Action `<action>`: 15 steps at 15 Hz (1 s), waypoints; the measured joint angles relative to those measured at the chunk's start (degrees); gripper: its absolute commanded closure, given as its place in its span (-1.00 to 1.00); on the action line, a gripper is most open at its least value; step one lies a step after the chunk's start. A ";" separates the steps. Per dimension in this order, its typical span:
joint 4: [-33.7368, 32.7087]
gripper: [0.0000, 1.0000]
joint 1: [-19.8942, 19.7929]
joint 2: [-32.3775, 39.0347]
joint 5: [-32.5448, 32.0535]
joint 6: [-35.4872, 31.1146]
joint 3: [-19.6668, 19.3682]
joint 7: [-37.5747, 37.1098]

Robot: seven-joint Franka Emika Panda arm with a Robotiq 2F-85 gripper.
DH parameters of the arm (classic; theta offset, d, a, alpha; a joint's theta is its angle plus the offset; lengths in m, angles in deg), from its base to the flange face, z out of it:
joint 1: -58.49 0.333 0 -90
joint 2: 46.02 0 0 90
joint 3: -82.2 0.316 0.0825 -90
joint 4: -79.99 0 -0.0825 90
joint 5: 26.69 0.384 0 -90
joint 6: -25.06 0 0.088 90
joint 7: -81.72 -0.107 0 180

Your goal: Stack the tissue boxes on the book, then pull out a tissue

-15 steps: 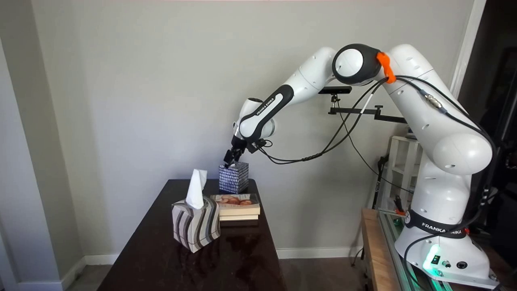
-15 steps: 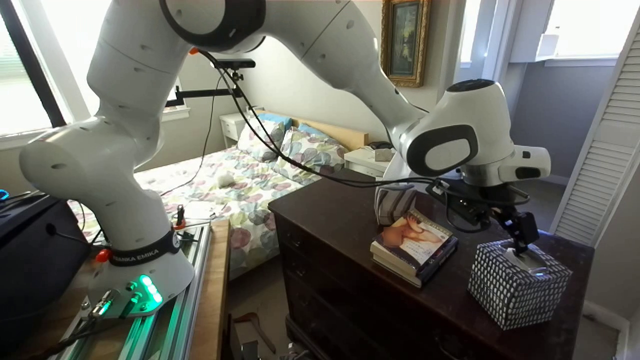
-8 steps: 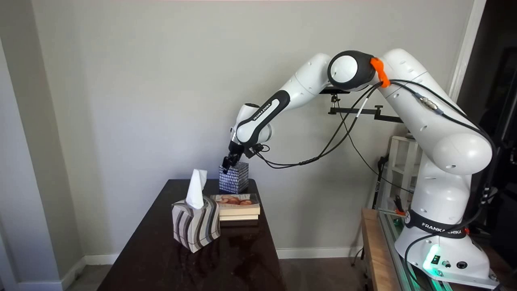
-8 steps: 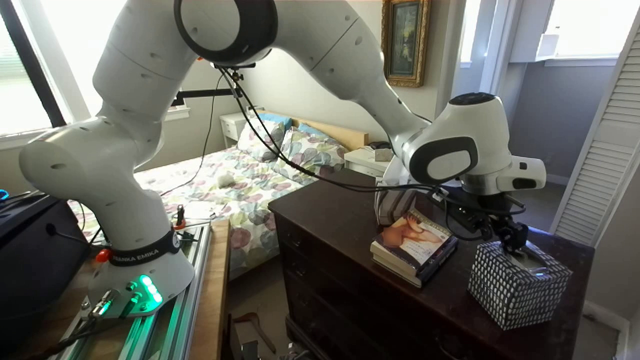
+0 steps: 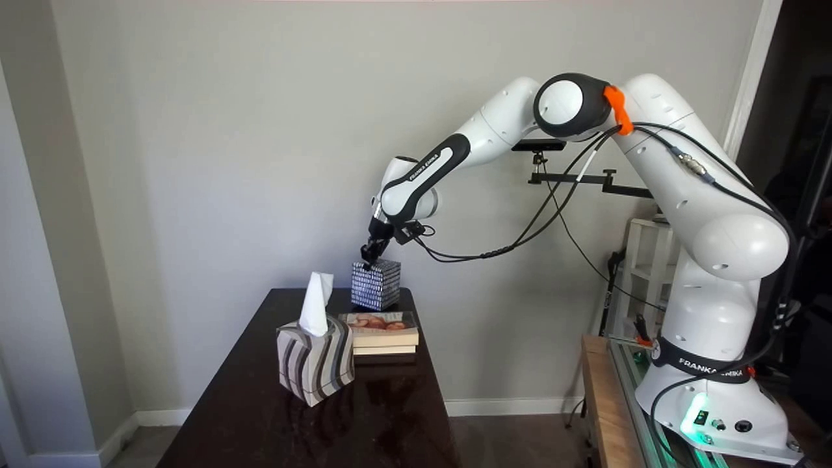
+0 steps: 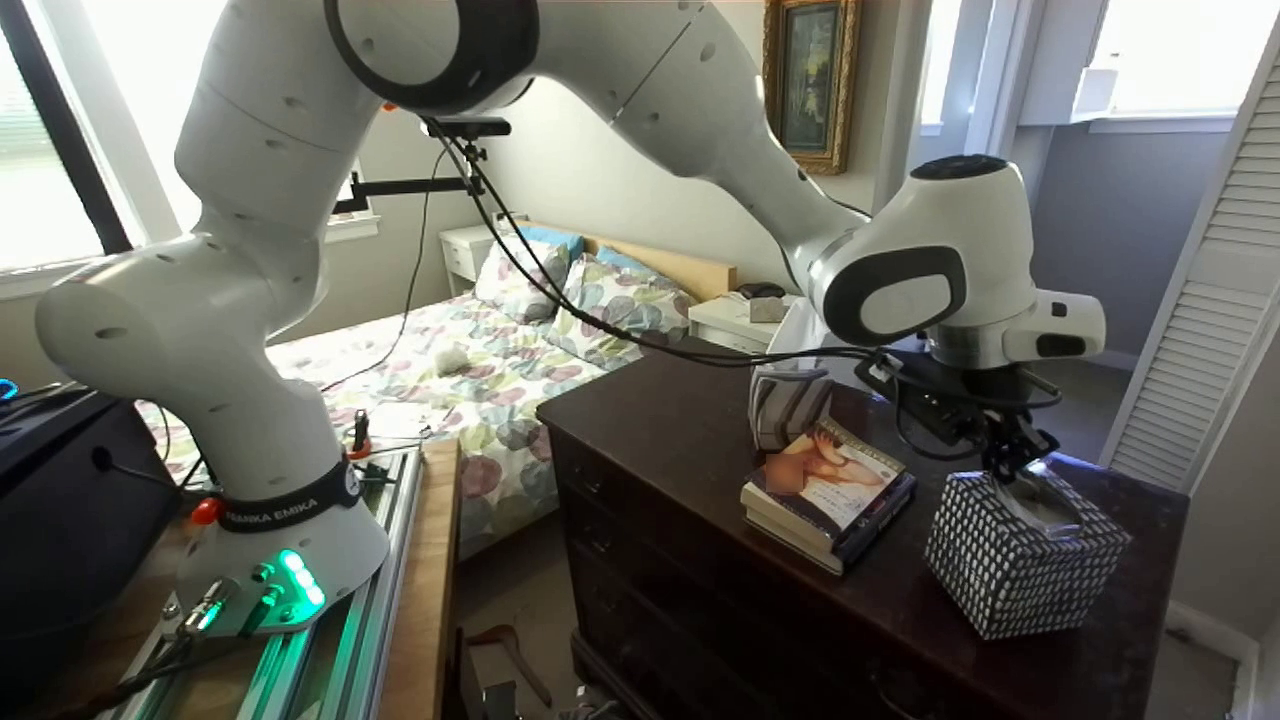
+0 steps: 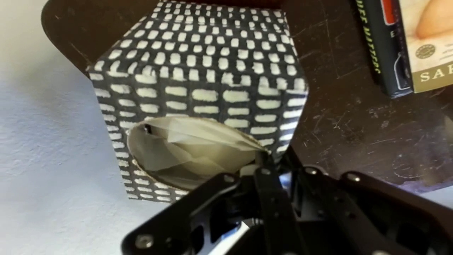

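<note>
My gripper [image 7: 270, 161] is shut on the wall of the black-and-white patterned tissue box [image 7: 212, 63]. In the wrist view one finger reaches into its oval opening and the other stays outside. Tissue shows inside that opening. In an exterior view this patterned box [image 6: 1030, 570] is at the dresser's far end; I cannot tell whether its base touches the top. A striped tissue box [image 5: 315, 367] stands nearer the middle, with a white tissue [image 5: 316, 305] sticking up from it. The book [image 6: 835, 485], lying flat on another book, is between the two boxes.
Everything stands on a dark dresser [image 6: 660, 400], whose edge runs close by the patterned box and the book. A wall [image 5: 214, 162] rises behind the dresser's far end. Loose cables [image 6: 720, 365] hang from the arm near the wrist.
The gripper first dipped at the patterned box, then closed on its wall and rose. The box has shifted slightly up and toward the book. The striped box and the book have stayed put.
</note>
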State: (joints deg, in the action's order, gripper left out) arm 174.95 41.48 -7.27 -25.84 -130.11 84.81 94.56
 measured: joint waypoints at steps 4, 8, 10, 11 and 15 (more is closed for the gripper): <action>1.05 0.99 -0.89 -3.28 0.07 1.28 -0.01 1.16; 2.94 0.99 -0.90 -7.03 0.20 2.35 0.42 2.45; 4.64 0.99 -0.77 -9.21 0.47 3.08 1.22 3.36; 5.67 0.99 -0.65 -10.32 0.76 3.51 1.72 3.87; 10.63 0.99 0.04 -14.82 3.94 5.47 4.31 7.24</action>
State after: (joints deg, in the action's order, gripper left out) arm 185.57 41.52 -22.10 -21.89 -124.65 89.12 101.80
